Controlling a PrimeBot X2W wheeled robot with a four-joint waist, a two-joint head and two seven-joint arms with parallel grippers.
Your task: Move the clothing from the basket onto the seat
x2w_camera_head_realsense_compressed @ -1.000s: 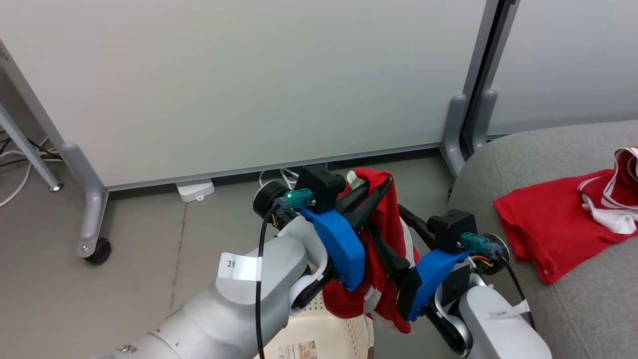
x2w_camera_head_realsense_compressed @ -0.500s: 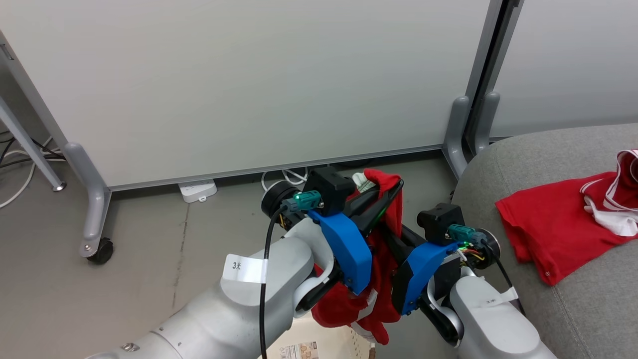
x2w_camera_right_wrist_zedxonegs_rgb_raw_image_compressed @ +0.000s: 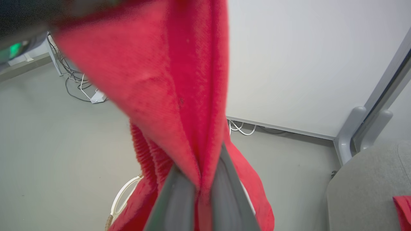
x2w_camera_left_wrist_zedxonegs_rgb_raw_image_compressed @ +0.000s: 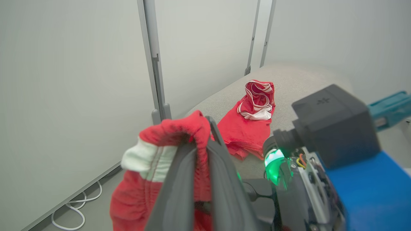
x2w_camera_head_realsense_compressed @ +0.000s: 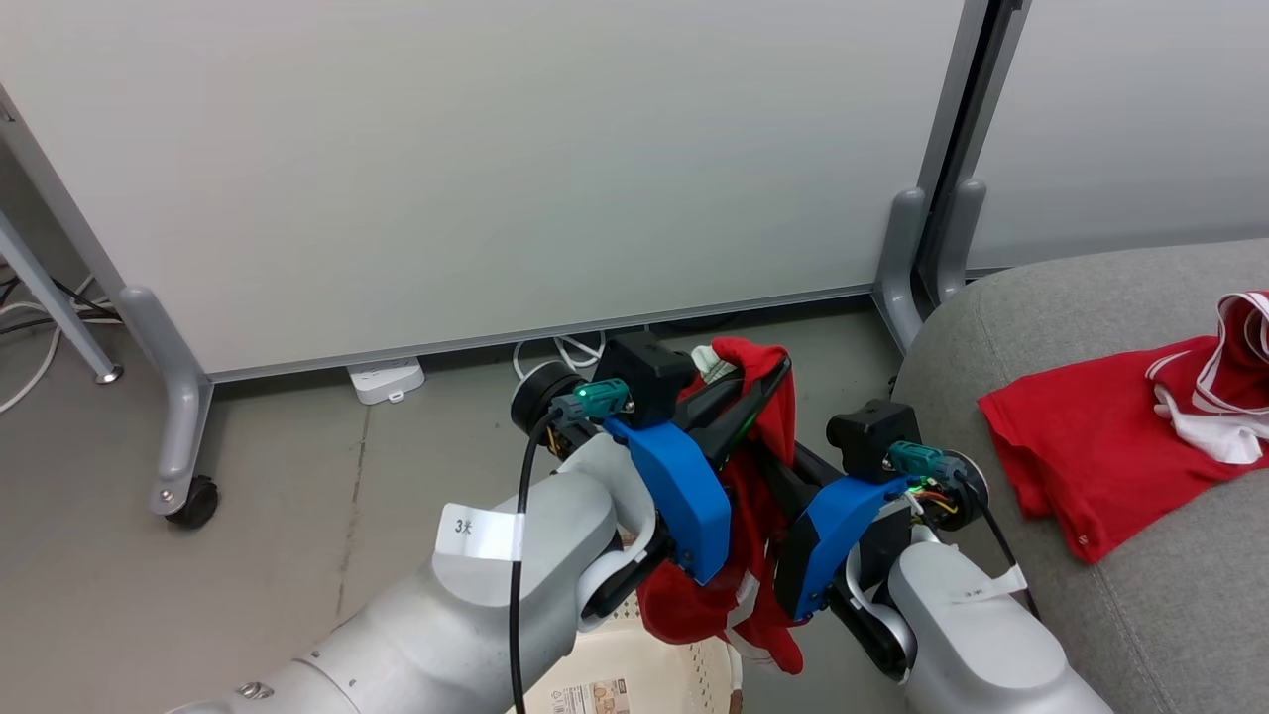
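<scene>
Pinching red garment (x2w_camera_head_realsense_compressed: 694, 607): left tool (x2w_camera_head_realsense_compressed: 773, 377) at top, right tool (x2w_camera_right_wrist_zedxonegs_rgb_raw_image_compressed: 199, 170) lower, above basket (x2w_camera_head_realsense_compressed: 694, 670).

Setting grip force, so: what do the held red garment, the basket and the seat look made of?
Red garment: soft matte knit, fibre unclear; fuzzy surface, limp folds.
Basket: probably plastic, cream, smooth, slightly glossy; moulded perforations.
Seat: grey woven upholstery, matte; flecked texture and stitched seam.

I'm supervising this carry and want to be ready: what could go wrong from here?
The red garment hangs low over the basket, so its tail might catch the rim and drag it. The left fingers and right fingers pinch it close together. On the swing toward the seat, the arms could collide or tug the cloth free.
</scene>
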